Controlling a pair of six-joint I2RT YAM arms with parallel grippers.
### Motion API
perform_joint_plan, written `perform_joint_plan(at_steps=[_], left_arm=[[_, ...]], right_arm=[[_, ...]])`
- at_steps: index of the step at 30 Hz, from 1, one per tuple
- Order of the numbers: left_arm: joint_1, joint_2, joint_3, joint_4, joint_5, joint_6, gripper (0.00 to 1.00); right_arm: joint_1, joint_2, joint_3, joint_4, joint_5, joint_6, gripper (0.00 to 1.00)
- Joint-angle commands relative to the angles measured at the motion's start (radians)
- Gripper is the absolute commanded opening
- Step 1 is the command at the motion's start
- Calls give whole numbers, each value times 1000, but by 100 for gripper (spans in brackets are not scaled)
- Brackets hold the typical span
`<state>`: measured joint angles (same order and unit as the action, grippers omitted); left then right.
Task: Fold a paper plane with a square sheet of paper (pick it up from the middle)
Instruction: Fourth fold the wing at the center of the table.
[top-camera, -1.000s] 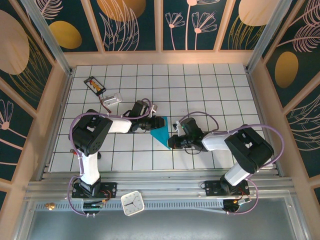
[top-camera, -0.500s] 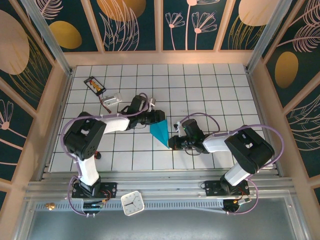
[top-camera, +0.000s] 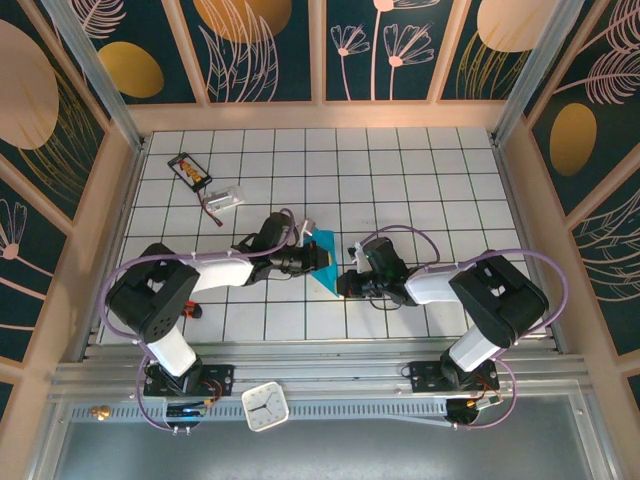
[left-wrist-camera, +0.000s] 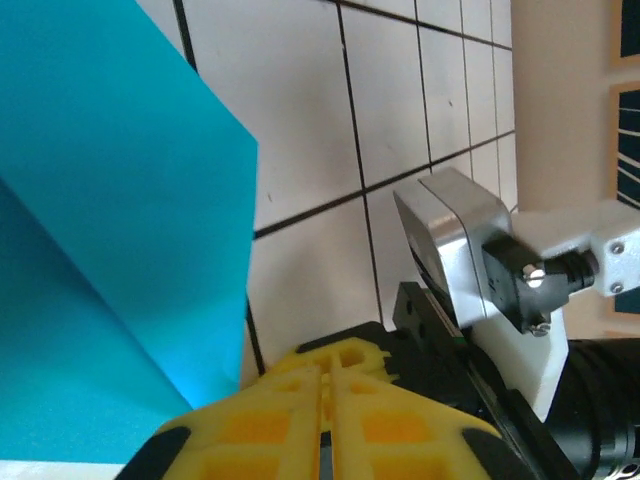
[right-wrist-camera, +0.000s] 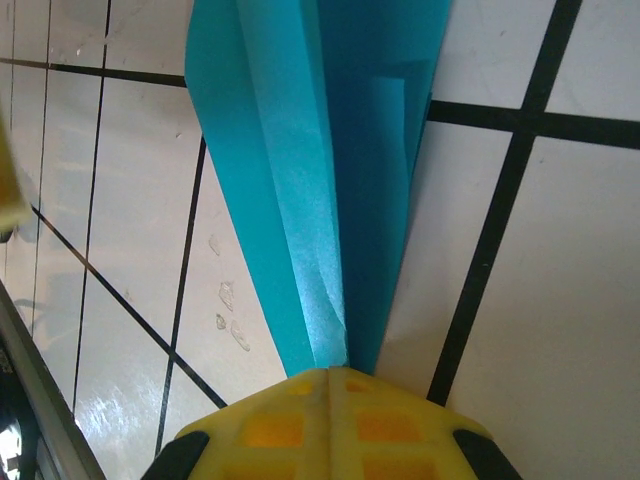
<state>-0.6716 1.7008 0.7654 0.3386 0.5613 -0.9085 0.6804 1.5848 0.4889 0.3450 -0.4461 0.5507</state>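
We see bright, even overhead light on the white tabletop (top-camera: 400, 170); shadows are soft, tiles glint faintly in the right wrist view, near foregrounds blur.

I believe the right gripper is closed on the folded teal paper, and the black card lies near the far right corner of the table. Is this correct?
No: the black card lies near the far left corner of the table, as the top external view shows. The right gripper is closed on the folded teal paper.
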Motion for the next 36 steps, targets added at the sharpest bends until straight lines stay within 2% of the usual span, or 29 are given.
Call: perform_joint_plan(at_steps=[1, 3, 13, 24, 36], left_arm=[[-8, 63, -2, 56, 41, -41, 3], [-13, 86, 3, 54, 40, -49, 0], [-21, 159, 15, 48, 36, -55, 0], [-20, 197, 53, -12, -20, -11, 0], [22, 218, 115, -88, -29, 52, 0]], right_arm=[[-2, 43, -24, -158, 89, 7, 0], [-2, 46, -23, -162, 93, 6, 0], [4, 60, -5, -197, 118, -3, 0], [37, 101, 35, -295, 174, -29, 0], [59, 144, 74, -379, 219, -56, 0]])
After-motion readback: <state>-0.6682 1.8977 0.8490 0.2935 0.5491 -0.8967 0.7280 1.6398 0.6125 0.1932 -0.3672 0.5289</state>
